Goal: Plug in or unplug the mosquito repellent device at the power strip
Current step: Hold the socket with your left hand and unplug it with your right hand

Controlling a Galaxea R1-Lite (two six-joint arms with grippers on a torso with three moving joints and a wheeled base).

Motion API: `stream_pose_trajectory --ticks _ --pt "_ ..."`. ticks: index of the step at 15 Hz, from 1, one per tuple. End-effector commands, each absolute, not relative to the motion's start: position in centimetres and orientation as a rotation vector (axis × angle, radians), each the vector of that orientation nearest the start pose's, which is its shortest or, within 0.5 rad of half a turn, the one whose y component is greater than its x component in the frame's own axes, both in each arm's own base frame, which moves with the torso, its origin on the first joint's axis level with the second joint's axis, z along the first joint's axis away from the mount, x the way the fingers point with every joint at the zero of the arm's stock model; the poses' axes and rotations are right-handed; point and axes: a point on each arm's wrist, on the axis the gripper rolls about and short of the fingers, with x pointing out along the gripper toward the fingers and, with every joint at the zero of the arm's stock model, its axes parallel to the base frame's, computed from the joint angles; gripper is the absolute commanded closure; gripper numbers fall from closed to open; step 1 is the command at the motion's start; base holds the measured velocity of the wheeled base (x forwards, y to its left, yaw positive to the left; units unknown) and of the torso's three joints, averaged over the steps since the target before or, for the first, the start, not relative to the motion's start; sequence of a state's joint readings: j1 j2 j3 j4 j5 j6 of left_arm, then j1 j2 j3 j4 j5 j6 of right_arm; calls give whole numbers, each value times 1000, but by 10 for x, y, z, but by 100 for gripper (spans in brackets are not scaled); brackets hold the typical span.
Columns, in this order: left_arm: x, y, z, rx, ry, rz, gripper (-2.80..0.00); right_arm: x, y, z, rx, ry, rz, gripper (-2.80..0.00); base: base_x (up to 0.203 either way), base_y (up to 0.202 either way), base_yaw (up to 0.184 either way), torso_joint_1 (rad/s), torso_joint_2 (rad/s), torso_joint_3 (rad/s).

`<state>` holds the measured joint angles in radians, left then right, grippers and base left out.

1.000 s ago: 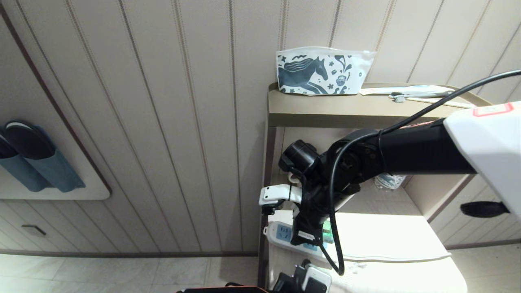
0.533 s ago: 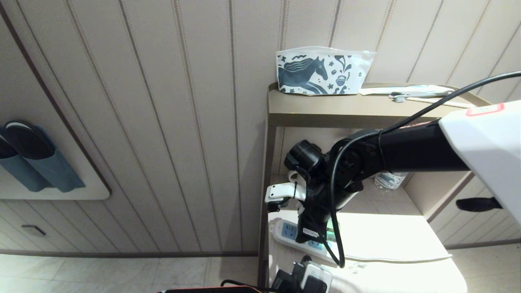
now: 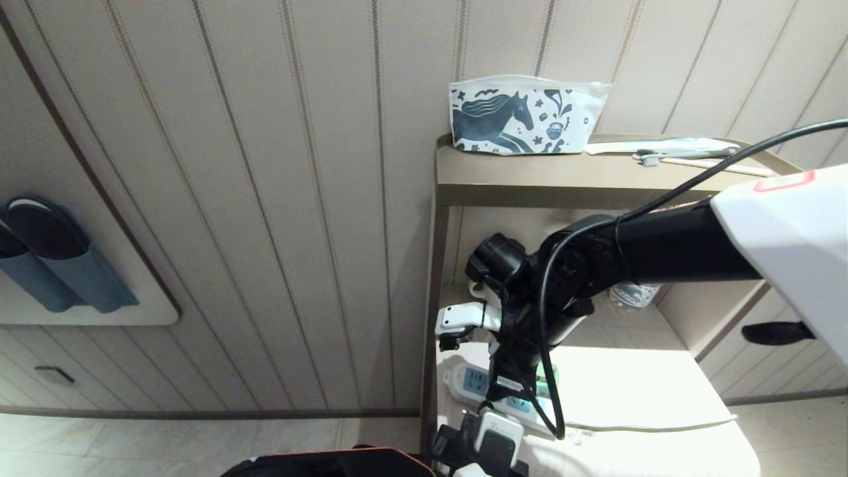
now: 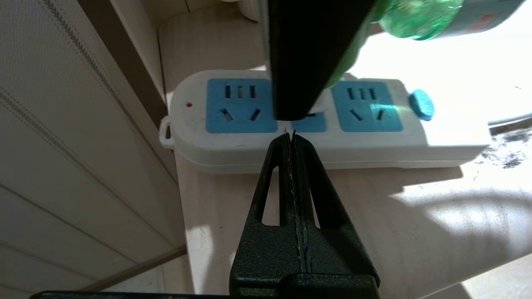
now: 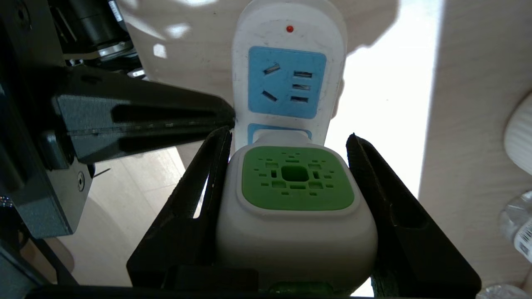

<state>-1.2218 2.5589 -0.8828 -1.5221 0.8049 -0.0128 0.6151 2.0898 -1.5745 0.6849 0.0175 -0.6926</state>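
Gripping the mosquito repellent device [image 5: 296, 207] by its two sides, the right gripper [image 5: 291, 143] has its black fingers [image 5: 212, 166] set one on either flank of the white head, whose green perforated centre faces the wrist camera. The device sits at the middle socket of the power strip [image 5: 286, 79]; its plug end meets that socket face, though how deep it sits cannot be told. In the left wrist view the translucent green bottle of the device [image 4: 415, 16] shows above the strip.

The left gripper [image 4: 290, 135] has its jaws pressed together with nothing between them, and its tip lies against the near edge of the power strip [image 4: 291, 145], just in front of the middle socket. From the right wrist camera the same closed gripper [image 5: 226, 114] comes in from the side, its tip touching the strip's edge.

The strip lies flat on the pale lower shelf [image 3: 636, 384] of a bedside stand, with a free socket at one end and another beside the round blue button [image 4: 421, 104]. In the head view the right arm [image 3: 662, 252] reaches across over the strip [image 3: 472, 383]. On the stand's top [image 3: 530, 173] stands a horse-patterned pouch [image 3: 523, 119].
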Motion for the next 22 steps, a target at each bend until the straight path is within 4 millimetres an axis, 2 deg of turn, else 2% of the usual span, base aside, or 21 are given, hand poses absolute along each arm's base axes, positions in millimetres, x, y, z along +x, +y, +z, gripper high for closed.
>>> stream_pose_trajectory --ticks 1,9,12,20,22 --pt "160 -370 -24 74 57 -394 0 304 215 142 -953 958 959 0 0 0 0 0 0 0" --pt "174 -364 -22 66 55 -361 0 301 213 138 -962 978 968 0 0 0 0 0 0 0" --pt "175 -366 -28 74 59 -361 0 298 211 136 -963 990 972 0 0 0 0 0 0 0" --pt "171 -369 -29 73 58 -374 0 296 210 144 -959 963 966 0 0 0 0 0 0 0" --pt "171 -367 -16 56 46 -372 0 295 206 155 -948 926 951 0 0 0 0 0 0 0"
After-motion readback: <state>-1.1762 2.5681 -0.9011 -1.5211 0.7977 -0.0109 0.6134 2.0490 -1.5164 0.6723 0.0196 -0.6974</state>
